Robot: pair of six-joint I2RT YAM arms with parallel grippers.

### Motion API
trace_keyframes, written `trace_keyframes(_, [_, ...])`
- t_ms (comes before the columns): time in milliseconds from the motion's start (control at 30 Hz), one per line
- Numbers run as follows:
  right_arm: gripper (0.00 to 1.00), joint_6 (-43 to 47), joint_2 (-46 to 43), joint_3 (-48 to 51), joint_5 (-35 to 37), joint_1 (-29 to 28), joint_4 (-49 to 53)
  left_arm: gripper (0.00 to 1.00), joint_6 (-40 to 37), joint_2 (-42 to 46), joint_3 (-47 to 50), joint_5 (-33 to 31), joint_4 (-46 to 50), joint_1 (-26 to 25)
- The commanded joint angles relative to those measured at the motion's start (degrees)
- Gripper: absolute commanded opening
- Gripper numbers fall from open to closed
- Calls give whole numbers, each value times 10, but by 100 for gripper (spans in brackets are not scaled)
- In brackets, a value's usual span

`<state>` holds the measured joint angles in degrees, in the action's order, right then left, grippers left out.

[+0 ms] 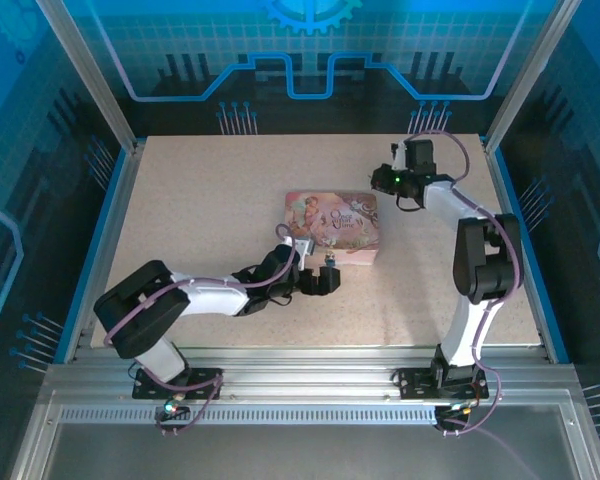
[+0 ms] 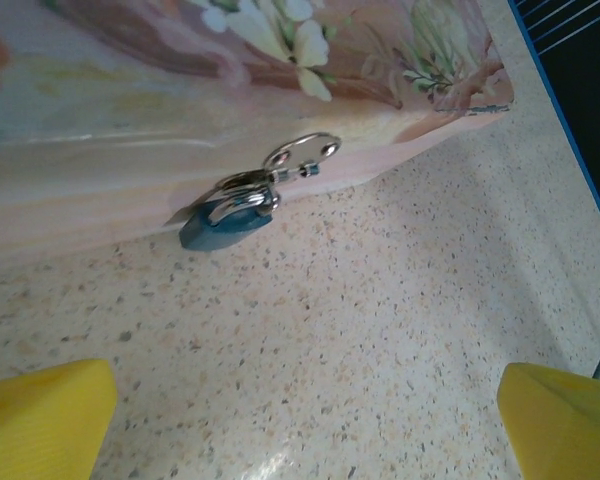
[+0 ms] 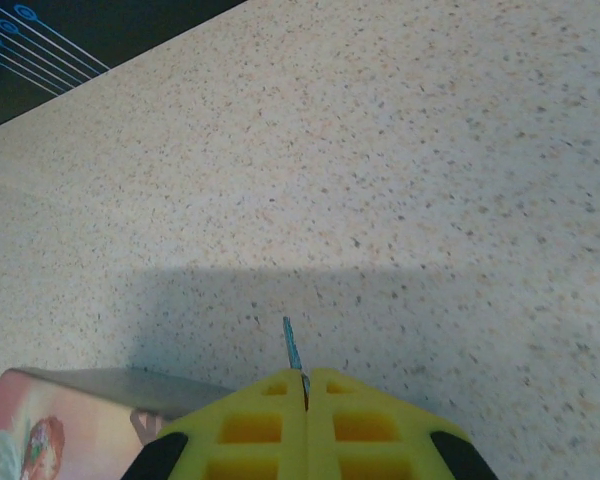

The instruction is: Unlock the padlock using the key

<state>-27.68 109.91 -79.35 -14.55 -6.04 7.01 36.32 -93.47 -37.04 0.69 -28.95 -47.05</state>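
Note:
The padlock (image 2: 225,225) is a tiny teal body with a silver shackle (image 2: 300,155). It hangs on the front side of the pink illustrated tin (image 2: 180,90) and touches the table. My left gripper (image 2: 300,430) is open, its yellow fingertips (image 2: 40,420) spread wide just short of the padlock, nothing between them. From above, the left gripper (image 1: 322,282) sits at the tin's front edge, beside the padlock (image 1: 330,262). My right gripper (image 3: 307,380) is shut on the key (image 3: 292,345), whose thin blade sticks out past the tips. The right gripper (image 1: 388,182) hovers by the tin's far right corner.
The pink tin (image 1: 332,225) lies mid-table, its corner also low left in the right wrist view (image 3: 40,430). Speckled tabletop (image 1: 200,200) stretches to the left and back. Blue-edged enclosure walls (image 1: 110,200) frame the table.

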Motion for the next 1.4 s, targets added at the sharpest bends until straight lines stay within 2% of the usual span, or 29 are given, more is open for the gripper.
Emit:
trace_keyframes(0, [0,-3,34,-43,-30,-6,30,99,-27,-21,-24,-27,-42,-7])
trace_keyframes(333, [0,12,63,-64,-32,-25,47,99,-51,-72,-28,-97,-93,-29])
trace_keyframes(567, [0,21,67,-53,-32,-36,48,99,-72,-108,-18,-94,-166,-32])
trace_keyframes(700, [0,26,70,-48,-29,-43,49,99,-100,-134,-9,-74,-232,-33])
trace_keyframes(967, [0,31,72,-34,-27,-51,46,99,-120,-159,-5,-35,-283,-28])
trace_keyframes(1167, [0,35,71,-28,-24,-56,48,99,-79,-184,9,45,-364,0])
trace_keyframes(1367, [0,37,73,-27,-21,-61,50,94,-58,-186,7,92,-381,13])
